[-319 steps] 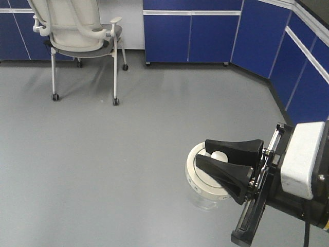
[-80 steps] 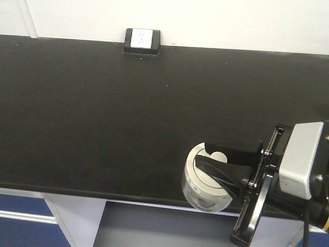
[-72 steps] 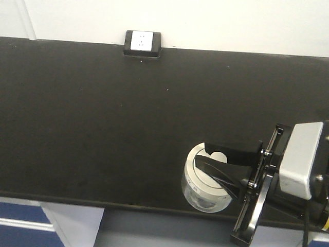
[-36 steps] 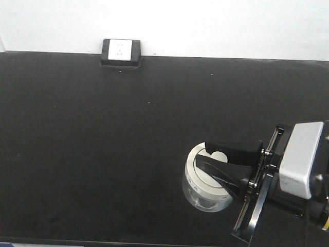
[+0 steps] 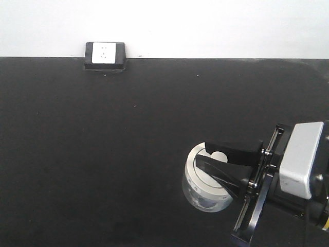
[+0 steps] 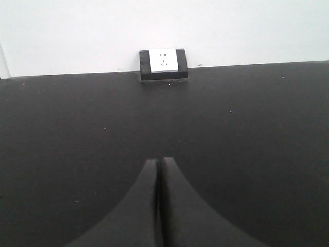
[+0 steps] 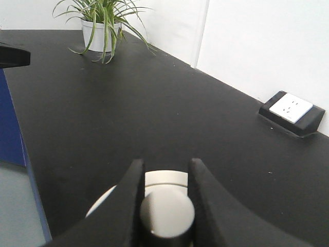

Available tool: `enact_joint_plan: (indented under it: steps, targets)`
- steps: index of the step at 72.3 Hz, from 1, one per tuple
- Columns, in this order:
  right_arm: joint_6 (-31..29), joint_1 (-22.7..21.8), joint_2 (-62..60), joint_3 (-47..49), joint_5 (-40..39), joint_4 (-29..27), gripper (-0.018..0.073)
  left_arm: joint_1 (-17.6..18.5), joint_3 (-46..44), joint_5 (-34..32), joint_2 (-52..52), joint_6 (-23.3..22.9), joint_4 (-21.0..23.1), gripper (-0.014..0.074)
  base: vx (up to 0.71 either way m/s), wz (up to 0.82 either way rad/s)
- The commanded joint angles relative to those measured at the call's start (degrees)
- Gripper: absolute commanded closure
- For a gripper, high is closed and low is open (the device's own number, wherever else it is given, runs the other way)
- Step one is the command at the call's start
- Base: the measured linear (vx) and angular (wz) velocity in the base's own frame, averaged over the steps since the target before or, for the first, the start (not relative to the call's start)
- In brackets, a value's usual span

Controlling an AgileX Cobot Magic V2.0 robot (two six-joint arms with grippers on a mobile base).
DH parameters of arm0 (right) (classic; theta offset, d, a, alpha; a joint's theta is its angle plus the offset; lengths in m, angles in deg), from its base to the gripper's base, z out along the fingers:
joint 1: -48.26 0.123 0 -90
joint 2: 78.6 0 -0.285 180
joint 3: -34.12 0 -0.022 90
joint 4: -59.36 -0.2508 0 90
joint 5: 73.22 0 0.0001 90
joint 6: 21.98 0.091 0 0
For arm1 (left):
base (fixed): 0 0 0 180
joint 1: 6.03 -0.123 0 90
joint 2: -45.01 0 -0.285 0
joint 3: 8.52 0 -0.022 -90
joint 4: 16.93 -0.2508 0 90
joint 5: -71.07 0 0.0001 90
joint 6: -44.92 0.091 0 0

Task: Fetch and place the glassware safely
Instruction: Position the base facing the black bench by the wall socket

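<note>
Right hand clenched on the knob of the off-white lid, one finger either side of it; wrist view confirms, knob pinched between both fingers. The glass jar hangs under that lid at about 5 o'clock in the front view, over the black worktop. Can't tell if its base touches the surface. Left hand clenched on nothing, fingers pressed together above bare worktop. Socket box sits at 11 o'clock on the worktop's back edge against the white wall, well apart from the jar. Potted plant at 11 o'clock in the right wrist view, far end of the worktop.
</note>
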Motion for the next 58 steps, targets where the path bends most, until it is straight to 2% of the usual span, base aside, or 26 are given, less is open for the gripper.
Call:
enact_joint_plan:
  steps: [1,58]
  targets:
    - [0.01,-0.33,-0.8,1.84,-2.98,-2.94,0.0563,0.45,-1.44,-3.94,0.67,-0.38,0.37,0.0603,0.02,-0.04]
    - [0.01,-0.33,-0.8,1.84,-3.2,-2.94,0.0563,0.45,-1.44,-3.94,0.67,-0.38,0.37,0.0603,0.0,-0.01]
